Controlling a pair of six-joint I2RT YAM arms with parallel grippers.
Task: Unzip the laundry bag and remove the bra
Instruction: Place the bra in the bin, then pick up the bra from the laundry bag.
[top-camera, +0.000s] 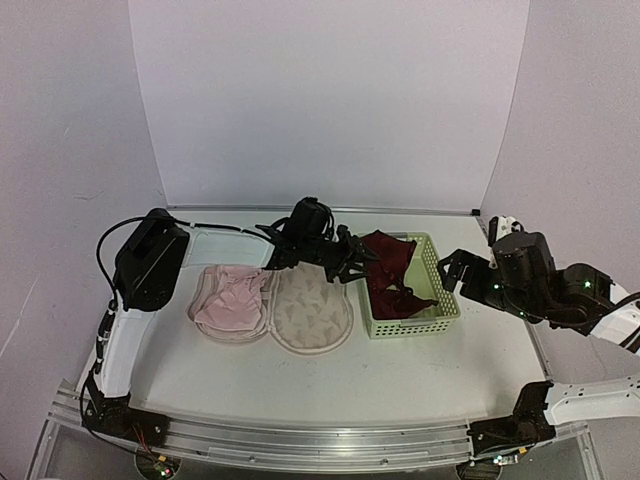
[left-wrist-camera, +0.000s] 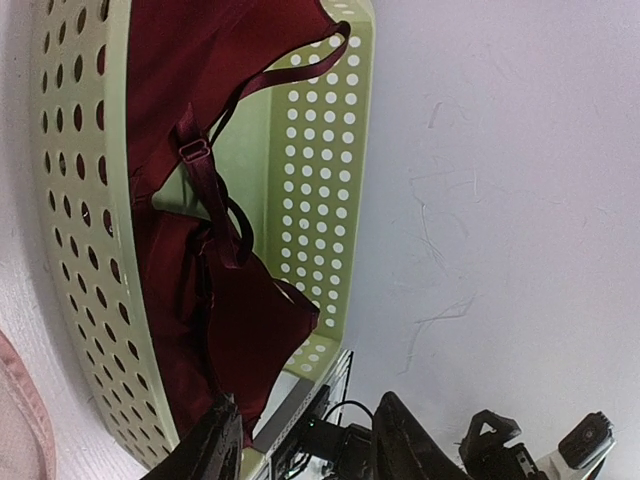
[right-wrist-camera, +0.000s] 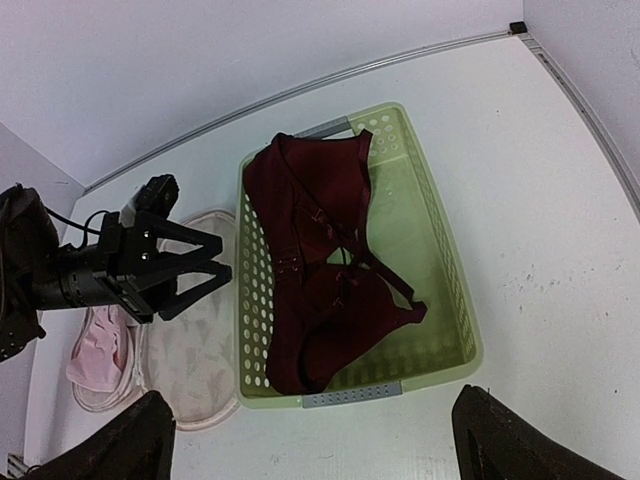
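Observation:
The laundry bag (top-camera: 312, 312) lies open flat on the table, its patterned half (right-wrist-camera: 190, 352) beside the basket and pink cloth (top-camera: 232, 298) in its other half. A dark red bra (top-camera: 392, 268) lies crumpled inside the pale green basket (top-camera: 452, 306), one strap over the rim. My left gripper (top-camera: 357, 264) hovers at the basket's left edge, open and holding nothing; in the left wrist view the bra (left-wrist-camera: 240, 330) hangs close by one finger (left-wrist-camera: 215, 448). My right gripper (right-wrist-camera: 322, 462) is wide open at the basket's (right-wrist-camera: 452, 300) right side.
The perforated basket wall (left-wrist-camera: 320, 200) stands between the bag and the right arm. Bare white table (top-camera: 330, 385) lies in front of bag and basket. A white backdrop closes the back and both sides.

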